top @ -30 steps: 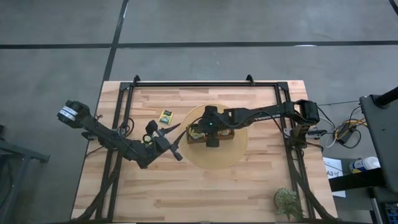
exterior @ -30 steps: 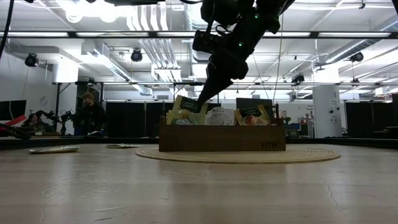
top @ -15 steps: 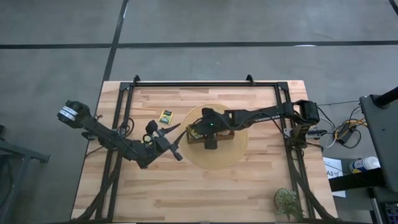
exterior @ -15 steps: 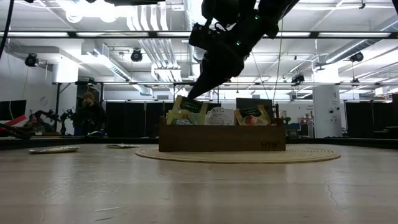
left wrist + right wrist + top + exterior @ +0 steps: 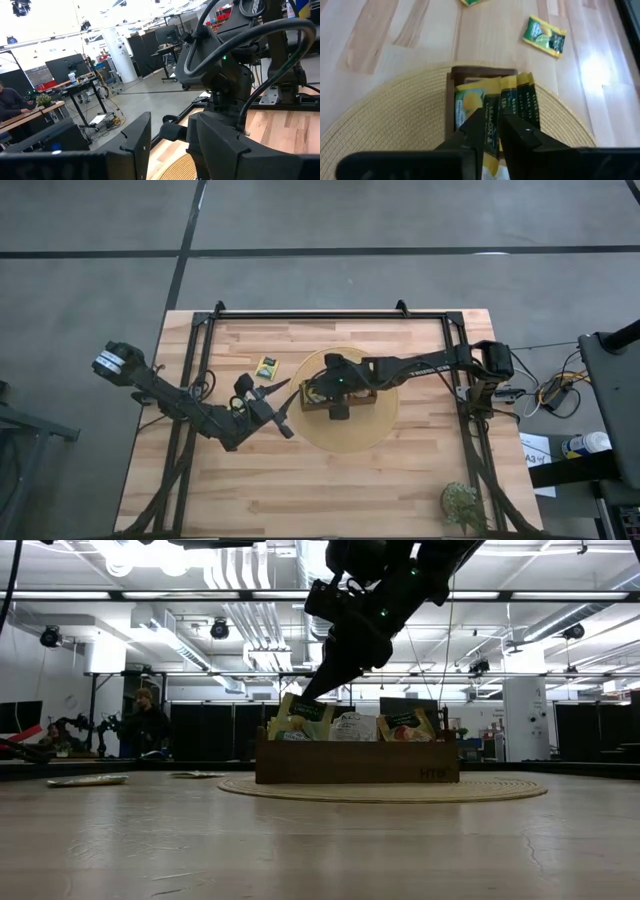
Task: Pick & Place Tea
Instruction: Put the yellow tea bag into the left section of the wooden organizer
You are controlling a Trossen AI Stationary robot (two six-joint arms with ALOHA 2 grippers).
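A brown wooden tray stands on a round woven mat at the table's middle. Tea packets stand upright in it: yellow-green ones at its left end, a white one, and another. My right gripper slants down over the tray's left end, shut on a yellow-green packet. A loose yellow-green packet lies flat on the table left of the mat. My left gripper hovers level beside the mat's left side, open, with nothing between its fingers. My right gripper pinches the upper edge of one yellow-green packet between its two fingers. The fingers slant down from above and from the table's right. The packet stands in the tray's left compartment among its neighbours; its lower part is hidden by the tray's wall.
A second loose packet lies on the table beyond the mat. A small green plant sits at the near right corner. The black frame rails run along the far edge and both sides. Bare wood lies near the front edge.
My right gripper has tipped slightly, and its fingertips have drawn together at the top of the leftmost packets. The tray and the packets have stayed where they were.
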